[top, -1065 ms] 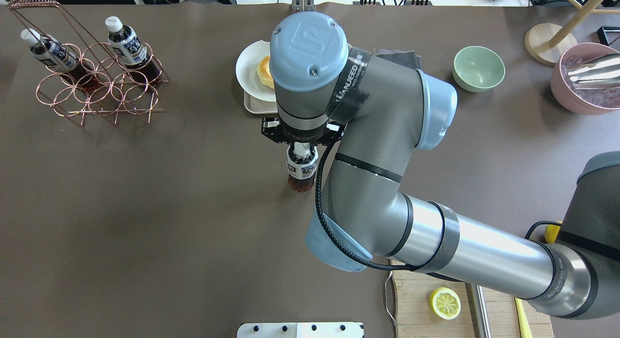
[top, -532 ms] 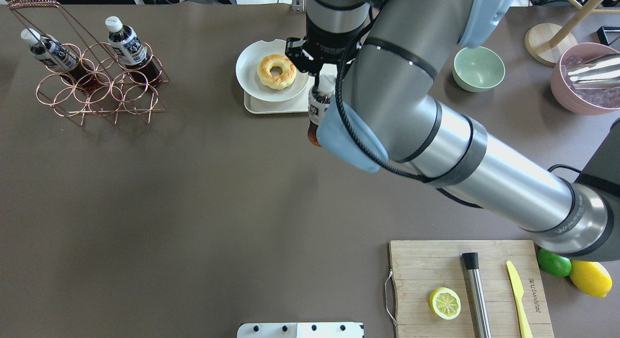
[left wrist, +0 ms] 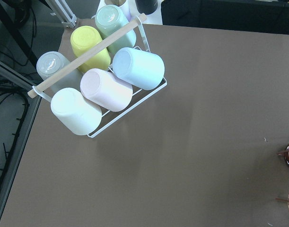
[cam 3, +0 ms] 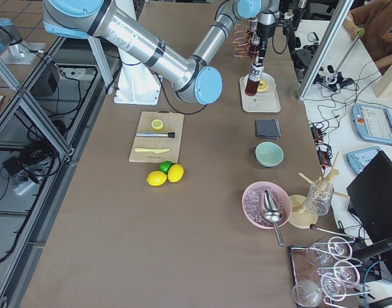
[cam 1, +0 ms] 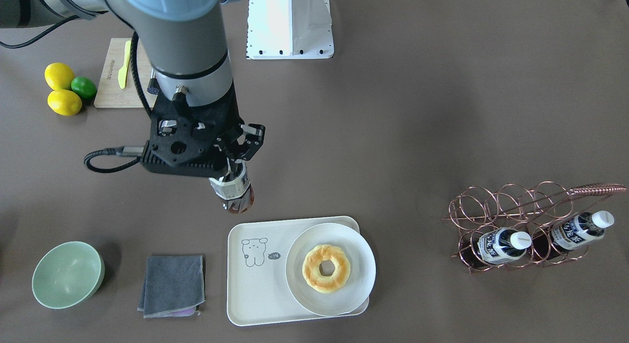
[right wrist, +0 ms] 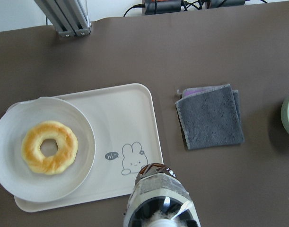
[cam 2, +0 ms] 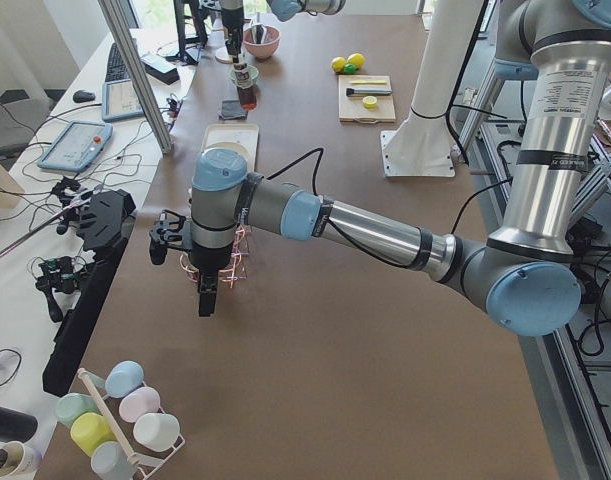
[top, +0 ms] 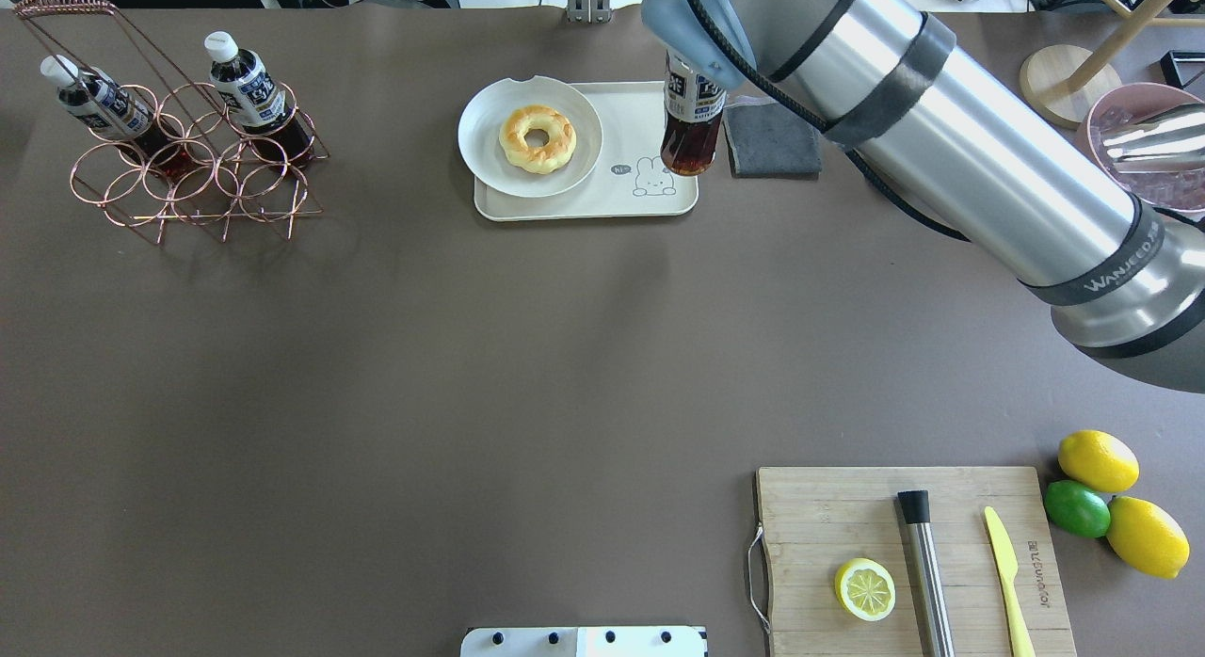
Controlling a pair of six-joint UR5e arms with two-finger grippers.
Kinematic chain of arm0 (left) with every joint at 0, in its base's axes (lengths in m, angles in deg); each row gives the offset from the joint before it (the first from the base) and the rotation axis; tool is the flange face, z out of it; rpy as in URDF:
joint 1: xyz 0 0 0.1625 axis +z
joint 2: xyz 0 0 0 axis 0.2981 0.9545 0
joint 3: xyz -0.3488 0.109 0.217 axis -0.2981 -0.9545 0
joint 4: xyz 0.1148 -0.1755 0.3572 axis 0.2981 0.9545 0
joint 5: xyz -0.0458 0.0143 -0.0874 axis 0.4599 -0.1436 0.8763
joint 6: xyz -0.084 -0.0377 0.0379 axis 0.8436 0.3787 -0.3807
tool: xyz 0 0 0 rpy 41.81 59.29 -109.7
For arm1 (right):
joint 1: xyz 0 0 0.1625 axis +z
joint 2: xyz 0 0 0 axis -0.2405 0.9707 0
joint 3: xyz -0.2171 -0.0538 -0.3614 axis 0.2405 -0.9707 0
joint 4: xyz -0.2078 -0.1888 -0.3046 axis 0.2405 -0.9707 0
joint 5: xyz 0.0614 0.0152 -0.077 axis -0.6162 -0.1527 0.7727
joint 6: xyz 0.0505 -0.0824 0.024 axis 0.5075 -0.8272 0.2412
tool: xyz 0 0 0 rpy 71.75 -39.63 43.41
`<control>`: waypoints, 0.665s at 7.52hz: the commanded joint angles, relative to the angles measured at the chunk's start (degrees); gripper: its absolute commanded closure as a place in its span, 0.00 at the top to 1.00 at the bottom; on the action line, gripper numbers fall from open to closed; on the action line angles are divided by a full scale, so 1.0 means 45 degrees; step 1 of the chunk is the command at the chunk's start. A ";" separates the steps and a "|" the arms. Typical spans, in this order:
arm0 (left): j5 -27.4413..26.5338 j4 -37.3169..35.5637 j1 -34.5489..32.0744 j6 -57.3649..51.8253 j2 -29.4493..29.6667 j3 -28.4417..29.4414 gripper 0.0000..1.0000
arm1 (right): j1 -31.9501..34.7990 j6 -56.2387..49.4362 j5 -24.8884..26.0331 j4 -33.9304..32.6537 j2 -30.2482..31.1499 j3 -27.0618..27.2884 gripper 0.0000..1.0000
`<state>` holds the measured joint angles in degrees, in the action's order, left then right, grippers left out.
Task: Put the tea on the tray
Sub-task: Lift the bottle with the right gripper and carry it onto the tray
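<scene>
My right pincer (cam 1: 232, 167) is pinching the tea (cam 1: 236, 194) by its neck, a finger on either side just under the white cap, and the bottle hangs cap-up below my wrist; reading the overhead view as a clock with twelve pointing away from me, the tea is over the three o'clock end of the tray (top: 629, 120), close to the small line-drawn animal (top: 650, 177) printed there; my right wrist camera looks straight down past the bottle and shows its base just beside that drawing, toward the tray's five o'clock corner; I cannot tell whether the base touches the tray; the round white plate (top: 482, 153) fills the tray's nine o'clock end, overhanging the rim, with a doughnut (top: 557, 149) on it; a folded grey cloth (top: 772, 139) lies on the table just beside the tray at three o'clock, and a pale green bowl (cam 1: 66, 274) stands farther out the same way; well apart at nine o'clock the copper wire rack (top: 193, 168) holds two like bottles (top: 94, 97) (top: 247, 83); at five o'clock, near my base, the wooden cutting board (top: 819, 516) carries a lemon half (top: 865, 589), a steel tool (top: 927, 572) and a yellow knife (top: 1007, 572); my left pincer (cam 2: 205, 295) hangs near the wire rack, seen only from the side camera, so I cannot tell whether it is spread or pressed together.
</scene>
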<state>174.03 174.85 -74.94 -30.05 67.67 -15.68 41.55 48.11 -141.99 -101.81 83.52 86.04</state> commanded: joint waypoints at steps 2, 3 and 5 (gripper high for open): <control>-0.0024 0.0085 0.0039 -0.0010 0.0718 0.0811 0.98 | 0.0566 0.0013 -0.0070 0.4033 -0.0673 -0.4306 0.00; -0.0024 0.0104 0.0039 -0.0010 0.0894 0.1006 0.98 | 0.0334 0.0033 -0.0050 0.4638 -0.0695 -0.4682 0.00; -0.0044 0.0104 0.0039 -0.0029 0.1148 0.1320 0.98 | -0.0466 0.0831 0.0125 0.5305 -0.0676 -0.4686 0.00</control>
<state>173.89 175.29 -74.77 -30.13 71.75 -10.94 42.21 49.38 -142.01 -81.17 80.52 65.74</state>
